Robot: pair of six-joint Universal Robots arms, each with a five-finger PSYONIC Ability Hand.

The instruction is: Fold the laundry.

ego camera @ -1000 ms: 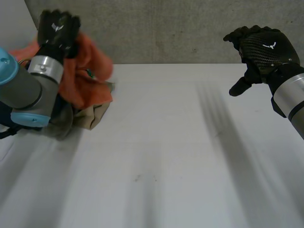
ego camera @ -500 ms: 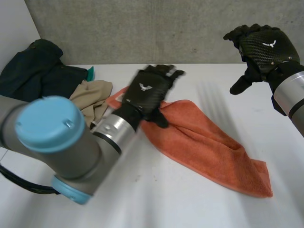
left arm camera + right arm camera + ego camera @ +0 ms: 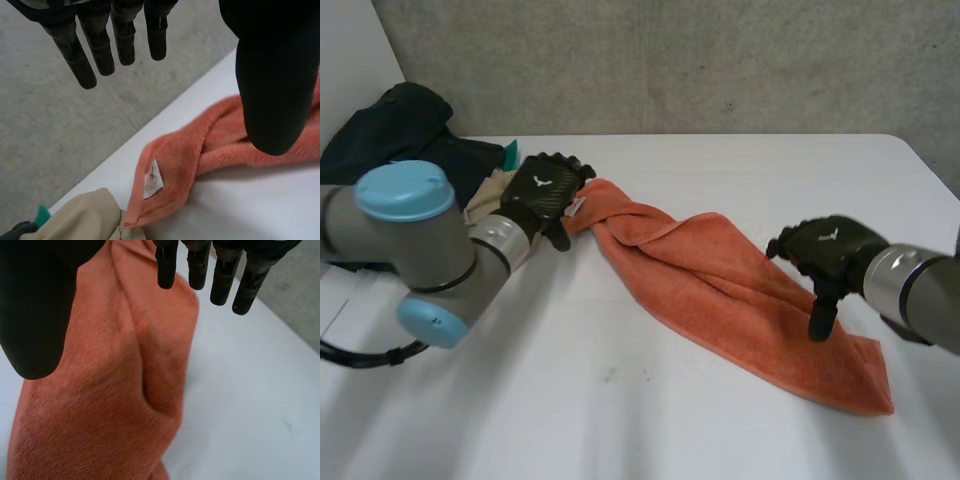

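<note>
The towel (image 3: 720, 280) lies on the table (image 3: 620, 430) as a long, half-twisted rope, running from about 10 o'clock to 4 o'clock. It is off the pile and in open space, but it is bunched rather than flat, so it is not ready to fold.

The left hand (image 3: 545, 190) is at the 10 o'clock end, just beside the dark cloth (image 3: 395, 125) and the beige cloth (image 3: 82, 220). Its fingers are straight and its thumb is clear of the pile. It is released and grasps nothing. The tag (image 3: 153, 181) marks the towel's corner, which lies under this hand, next to the beige cloth. That is the natural place to pin or pinch one end.

The right hand (image 3: 825, 250) hangs over the 4 o'clock half with its thumb pointing down at the cloth. Its fingers are straight over a lengthwise ridge in the towel, so it is also released and empty. I cannot tell whether the thumb touches the cloth.

With one hand at each end, the likely aim is to grip both ends and pull the twist out flat. The main risk is at the left end, where a careless pinch could catch the beige cloth too.
</note>
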